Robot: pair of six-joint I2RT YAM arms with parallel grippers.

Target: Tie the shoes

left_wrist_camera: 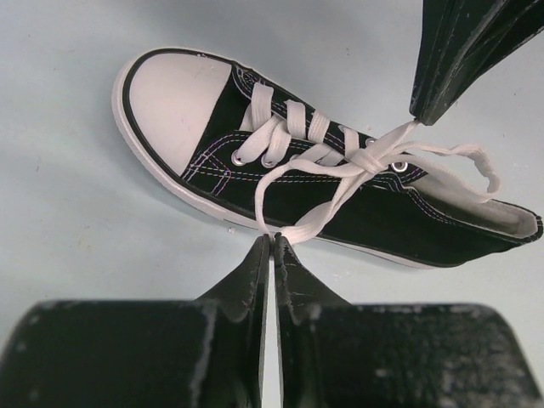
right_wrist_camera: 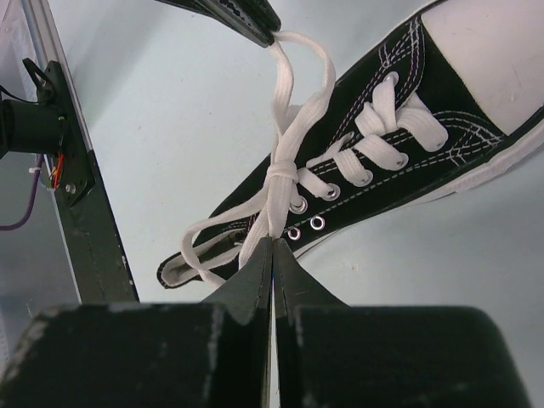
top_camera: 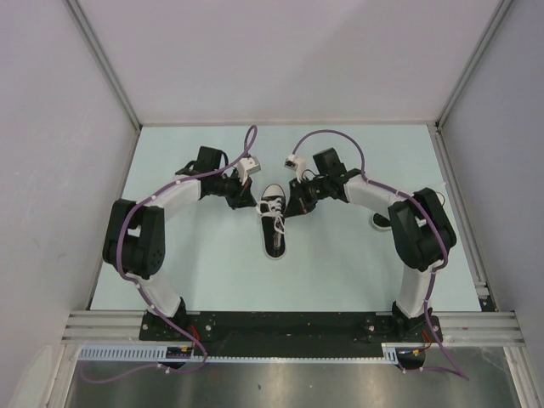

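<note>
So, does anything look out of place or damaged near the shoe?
Nothing looks damaged. The left tool and right tool each pinch a lace of the sneaker. One dark thing lies half hidden by the right arm; unclear what.

Probably a robotics lab test cell: plain white panel walls [top_camera: 280,51] in silver aluminium framing [top_camera: 100,59] enclose a pale blue tabletop [top_camera: 212,280], with a slotted aluminium mounting rail [top_camera: 102,325] and loose purple cables [top_camera: 326,131].

The shoe [left_wrist_camera: 382,225] is black matt canvas; its toe cap [left_wrist_camera: 174,102] is smooth white rubber. The laces [left_wrist_camera: 367,160] are flat woven cloth, the eyelets [right_wrist_camera: 316,223] shiny metal. The fingers [left_wrist_camera: 242,289] of the left gripper [left_wrist_camera: 274,240] are scuffed matt black plastic. The table [left_wrist_camera: 59,238] is smooth, matt.
</note>
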